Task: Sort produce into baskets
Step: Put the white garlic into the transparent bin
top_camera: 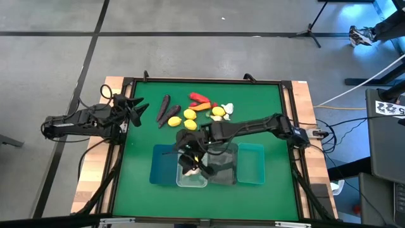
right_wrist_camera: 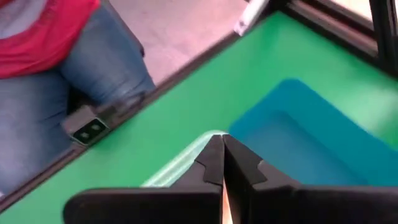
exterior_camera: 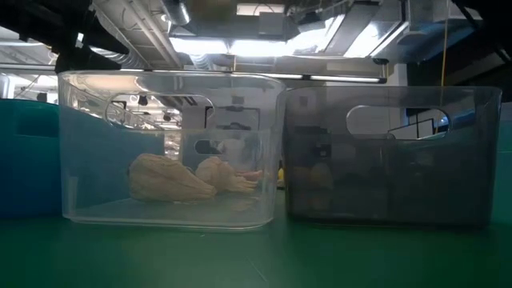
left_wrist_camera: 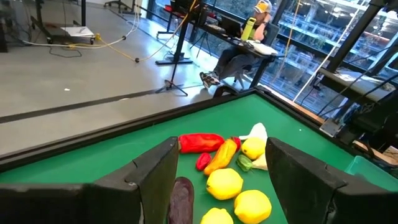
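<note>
Roughly, from the left side across: left gripper [top_camera: 136,109] waits at the desk [top_camera: 266,107] edge, fingers spread wide, nothing between them, aimed at the produce pile, probably staged for a later pick. Next come two purple pcs [top_camera: 167,111], then lemons [top_camera: 189,118], red pepper [top_camera: 199,97], orange pc [top_camera: 202,106], and a whitish garlic [top_camera: 228,109] at the pile's far side. All loose, unsorted, grouped mid-desk within reach of both arms. Baskets sit in a row at the near edge: blue bin [top_camera: 161,168], clear bin [top_camera: 191,180] w/ two garlic bulbs [exterior_camera: 188,179] already in it, grey bin [top_camera: 223,168], teal bin [top_camera: 250,163]. Right gripper [top_camera: 190,155] hangs over the clear bin's rim, fingers pressed together, empty as far as I can tell, likely just done w/ a drop there.
</note>
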Robot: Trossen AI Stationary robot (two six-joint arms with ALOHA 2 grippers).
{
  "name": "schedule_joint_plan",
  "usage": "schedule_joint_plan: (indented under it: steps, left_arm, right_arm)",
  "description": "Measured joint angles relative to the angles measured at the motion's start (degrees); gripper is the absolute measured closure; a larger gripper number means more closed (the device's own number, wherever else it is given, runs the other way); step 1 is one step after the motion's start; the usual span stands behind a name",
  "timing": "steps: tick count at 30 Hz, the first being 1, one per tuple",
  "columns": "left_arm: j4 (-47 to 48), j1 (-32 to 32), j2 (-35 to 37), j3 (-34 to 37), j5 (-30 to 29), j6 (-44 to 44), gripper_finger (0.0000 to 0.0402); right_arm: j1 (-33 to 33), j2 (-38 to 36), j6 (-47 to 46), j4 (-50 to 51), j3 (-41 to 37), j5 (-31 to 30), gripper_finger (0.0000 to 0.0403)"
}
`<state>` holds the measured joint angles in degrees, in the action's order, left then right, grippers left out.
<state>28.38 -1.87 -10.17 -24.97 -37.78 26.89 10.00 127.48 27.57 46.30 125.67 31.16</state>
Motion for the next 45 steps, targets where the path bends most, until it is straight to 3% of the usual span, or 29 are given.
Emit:
schedule_joint_plan:
  steps: [9, 18, 32, 37, 45]
  left_arm:
    - [4.6, 0.0, 0.0, 0.1, 0.0, 1.9, 0.0164]
    - [4.4, 0.0, 0.0, 0.3, 0.0, 1.8, 0.0164]
    - [4.4, 0.0, 0.0, 0.3, -0.4, 1.3, 0.0164]
    - [4.2, 0.0, 0.0, 0.3, -0.5, 0.8, 0.0164]
    - [4.0, 0.0, 0.0, 0.3, -2.0, 0.8, 0.0164]
  right_arm:
    - [-2.9, 0.1, -2.3, -6.0, -5.4, -0.1, 0.0402]
    - [-4.2, -2.8, -0.2, -2.9, -5.5, 0.8, 0.0402]
    - [-8.7, -24.2, 1.8, 13.6, -6.5, 0.1, 0.0402]
    - [-9.0, -39.3, -1.3, 9.8, -19.0, -6.9, 0.0402]
    - [-9.2, -65.0, -11.7, -25.2, -56.3, -14.7, 0.0402]
